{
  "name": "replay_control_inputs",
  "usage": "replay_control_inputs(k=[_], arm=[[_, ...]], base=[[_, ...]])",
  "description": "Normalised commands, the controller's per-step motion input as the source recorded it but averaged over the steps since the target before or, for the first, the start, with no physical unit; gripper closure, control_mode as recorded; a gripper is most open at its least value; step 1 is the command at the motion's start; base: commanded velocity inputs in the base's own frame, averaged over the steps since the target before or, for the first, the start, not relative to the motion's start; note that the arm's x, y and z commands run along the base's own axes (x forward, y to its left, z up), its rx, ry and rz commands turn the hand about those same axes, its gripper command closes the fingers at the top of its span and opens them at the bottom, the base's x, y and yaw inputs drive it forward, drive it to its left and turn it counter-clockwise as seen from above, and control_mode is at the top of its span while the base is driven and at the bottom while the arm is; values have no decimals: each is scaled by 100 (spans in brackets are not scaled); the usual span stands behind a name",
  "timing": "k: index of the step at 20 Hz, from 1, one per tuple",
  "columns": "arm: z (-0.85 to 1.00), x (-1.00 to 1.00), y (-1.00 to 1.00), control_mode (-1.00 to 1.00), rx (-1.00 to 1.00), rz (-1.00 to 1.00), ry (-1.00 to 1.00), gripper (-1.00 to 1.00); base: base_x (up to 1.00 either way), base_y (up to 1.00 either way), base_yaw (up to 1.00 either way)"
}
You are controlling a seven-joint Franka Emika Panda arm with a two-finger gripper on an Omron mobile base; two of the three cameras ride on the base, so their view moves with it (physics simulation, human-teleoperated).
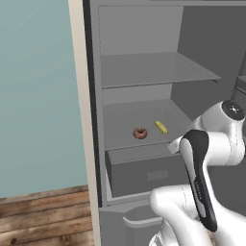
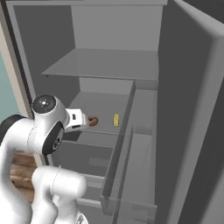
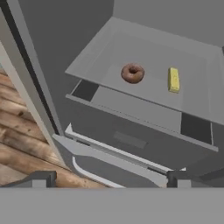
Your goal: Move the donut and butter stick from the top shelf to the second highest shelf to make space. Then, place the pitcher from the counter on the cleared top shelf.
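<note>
In the left base view, note the donut (image 1: 140,133) and butter stick (image 1: 161,127) side by side near the front edge of the second highest shelf (image 1: 120,120); the top shelf (image 1: 153,69) above is bare. In the right base view, the arm's hand stands just before the donut (image 2: 92,121). In the hand view, the gripper (image 3: 111,178) has its jaws fully apart; the donut (image 3: 132,73) lies ahead, the stick's (image 3: 173,79) long axis pointing front to back.
</note>
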Motion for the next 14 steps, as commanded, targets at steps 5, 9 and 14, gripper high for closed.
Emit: replay_control_inputs(k=[5, 9, 14], arm=[[42, -41, 2, -100, 0, 0, -2, -100], [45, -12, 0, -100, 0, 0, 2, -100], [16, 0, 1, -100, 0, 0, 3, -100]], base=[[0, 0, 0], [0, 0, 0], [0, 0, 0]])
